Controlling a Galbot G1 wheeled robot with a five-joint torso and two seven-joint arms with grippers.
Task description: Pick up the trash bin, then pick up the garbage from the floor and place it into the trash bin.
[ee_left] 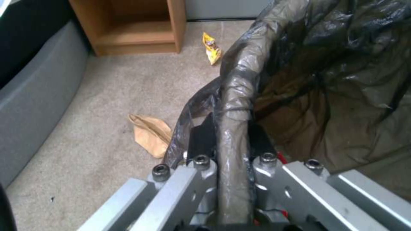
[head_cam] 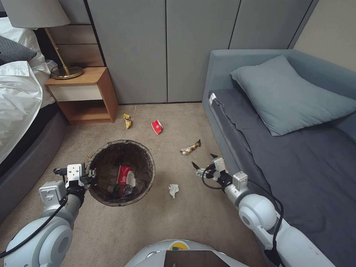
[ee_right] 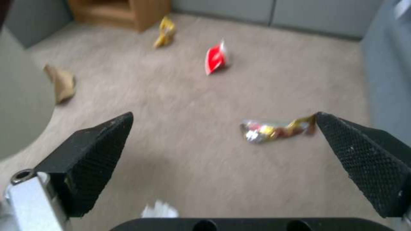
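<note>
Left end effector (ee_left: 231, 141) pinched on trash bin (head_cam: 148, 163) rim | right end effector (ee_right: 222, 141) spread above carpet | brown paper (ee_left: 150, 134) revealed beside bin in wrist view

Even soft light; right wrist view blurred.

My head camera looks steeply down at the carpet (head_cam: 111, 230). My left wrist camera sits close against the bin rim (ee_left: 233, 106); my right hovers low, sharing the yellow packet (ee_right: 165, 30).
</note>
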